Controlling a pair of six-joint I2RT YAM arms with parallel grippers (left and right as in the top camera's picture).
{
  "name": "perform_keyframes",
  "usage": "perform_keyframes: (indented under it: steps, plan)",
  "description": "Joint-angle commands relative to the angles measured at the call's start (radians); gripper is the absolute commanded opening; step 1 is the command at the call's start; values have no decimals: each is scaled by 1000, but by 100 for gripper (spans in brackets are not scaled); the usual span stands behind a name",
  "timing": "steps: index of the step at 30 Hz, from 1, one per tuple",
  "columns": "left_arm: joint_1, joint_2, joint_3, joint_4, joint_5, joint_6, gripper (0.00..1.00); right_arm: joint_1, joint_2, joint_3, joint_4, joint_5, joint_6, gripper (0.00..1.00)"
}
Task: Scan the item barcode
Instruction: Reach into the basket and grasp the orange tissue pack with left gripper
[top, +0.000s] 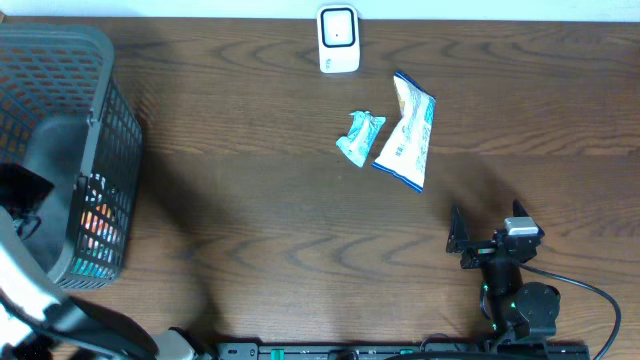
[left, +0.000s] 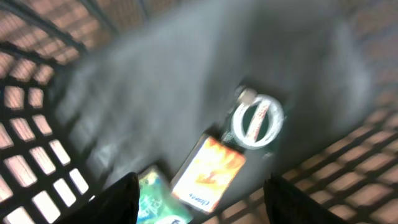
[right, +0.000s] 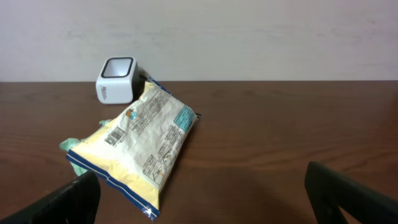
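Dark wood-grain table (top: 250, 250) is taking up pretty much the whole shot, a black mesh basket (top: 118, 150) is sitting over at its left edge, and a plain whitish wall (right: 249, 37) is running along behind.

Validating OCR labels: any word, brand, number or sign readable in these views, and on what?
No text can be read.
Too small: back print on the yellow-and-blue plastic snack bag.
Too small: print on the crumpled teal wrapper.
Blurred: dark lettering on the orange flat packet inside the black mesh basket.
No text shows on the white cube scanner.
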Motion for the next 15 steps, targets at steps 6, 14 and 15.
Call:
perform_keyframes:
  steps: [6,14,15]
  plan:
    - [3,235,-8,-122,-27,119,63,-5,-4,-2,-4,8,14,99]
    - [3,378,-43,-129,67,195,63,-5,-4,-2,-4,8,14,99]
    - [3,385,-43,-129,67,195,63,-5,-4,-2,-4,8,14,99]
